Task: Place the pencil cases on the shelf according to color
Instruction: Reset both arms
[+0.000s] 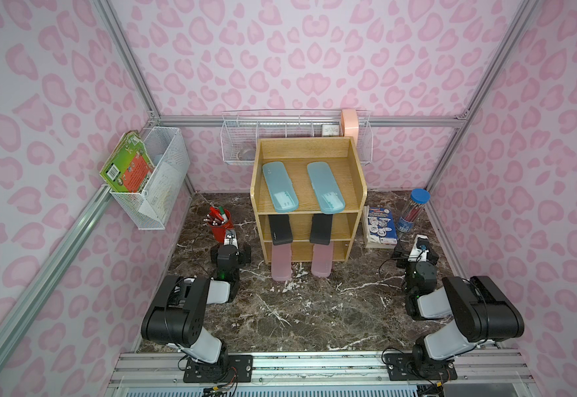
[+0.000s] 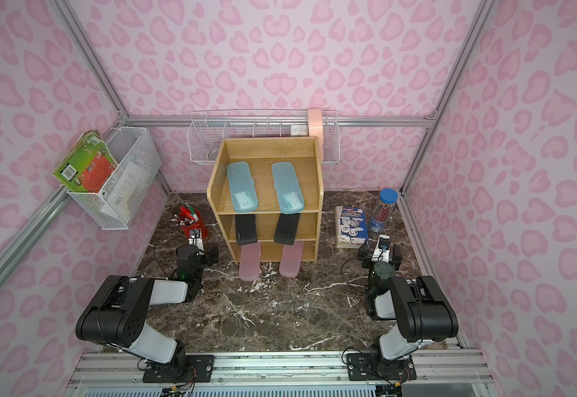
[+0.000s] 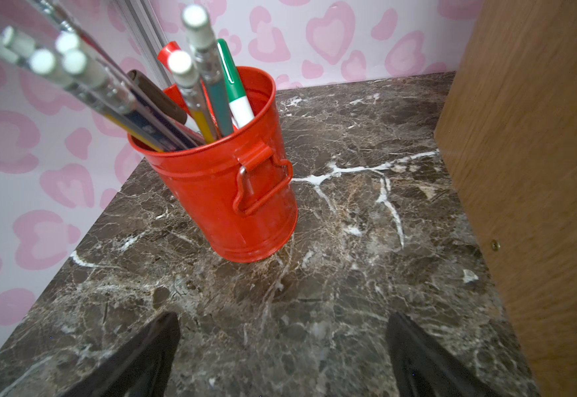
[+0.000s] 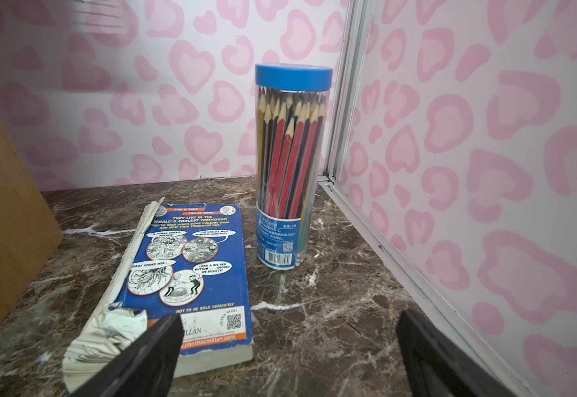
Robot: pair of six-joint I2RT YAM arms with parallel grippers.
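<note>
The wooden shelf stands mid-table. Two light-blue pencil cases lie on its top tier. Two black ones stick out of the middle tier. Two pink ones jut from the bottom tier onto the table. My left gripper is open and empty, low over the table left of the shelf, whose side shows in the left wrist view. My right gripper is open and empty, right of the shelf.
A red pen cup stands just ahead of the left gripper. A worn blue book and a blue-lidded pencil tube sit ahead of the right gripper. White wire baskets hang on the walls. The table is dark marble.
</note>
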